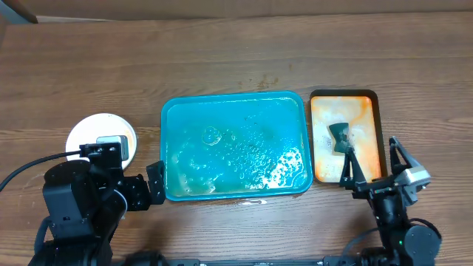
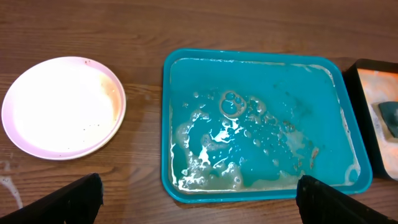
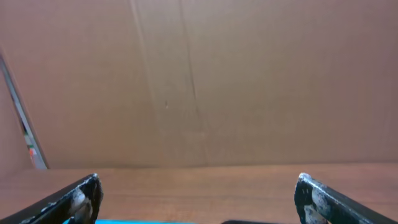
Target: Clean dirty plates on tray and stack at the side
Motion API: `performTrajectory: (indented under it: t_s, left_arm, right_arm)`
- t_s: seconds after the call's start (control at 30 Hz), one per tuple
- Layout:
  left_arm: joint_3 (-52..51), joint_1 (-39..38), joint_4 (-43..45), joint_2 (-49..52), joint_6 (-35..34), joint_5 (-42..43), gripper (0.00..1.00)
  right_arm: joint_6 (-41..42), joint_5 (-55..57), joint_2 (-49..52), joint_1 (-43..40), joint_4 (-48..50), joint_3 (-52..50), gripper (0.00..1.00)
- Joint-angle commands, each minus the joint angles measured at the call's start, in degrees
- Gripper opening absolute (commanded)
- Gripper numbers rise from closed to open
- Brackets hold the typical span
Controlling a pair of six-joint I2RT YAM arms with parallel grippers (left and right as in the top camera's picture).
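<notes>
Evidently the washing is not done, though the teal tray (image 1: 244, 122) holds only soapy water and foam, with no plate on it. The plates (image 2: 62, 106) sit on the table (image 1: 222, 52) left of the tray and apart from it. The top one is white but stained orange-brown on one side; how many lie beneath cannot be told. That spot keeps stained ware out of the suds. The dark scrubbing pad (image 1: 340, 137) lies in the orange tray (image 1: 325, 159) on the right, probably so its drips are caught. The left end effector (image 2: 199, 182) and right end effector (image 3: 198, 180) both hang released, jaws wide, grasping nothing.
</notes>
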Motion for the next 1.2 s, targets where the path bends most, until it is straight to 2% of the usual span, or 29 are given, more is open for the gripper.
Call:
performTrajectory:
  t_s: [0.0, 0.17, 1.17]
  left_arm:
    - [-0.07, -0.48, 0.15, -0.09, -0.83, -0.55, 1.00]
    - [-0.07, -0.48, 0.13, -0.09, -0.83, -0.55, 1.00]
    - [-0.07, -0.48, 0.15, -0.09, -0.83, -0.55, 1.00]
  right_arm:
    - [-0.15, 1.46, -0.61, 0.24, 2.29, -4.81, 1.00]
    - [-0.15, 4.24, -0.61, 0.31, -10.45, -4.61, 1.00]
    - [-0.13, 4.24, -0.61, 1.11, -10.19, -4.59, 1.00]
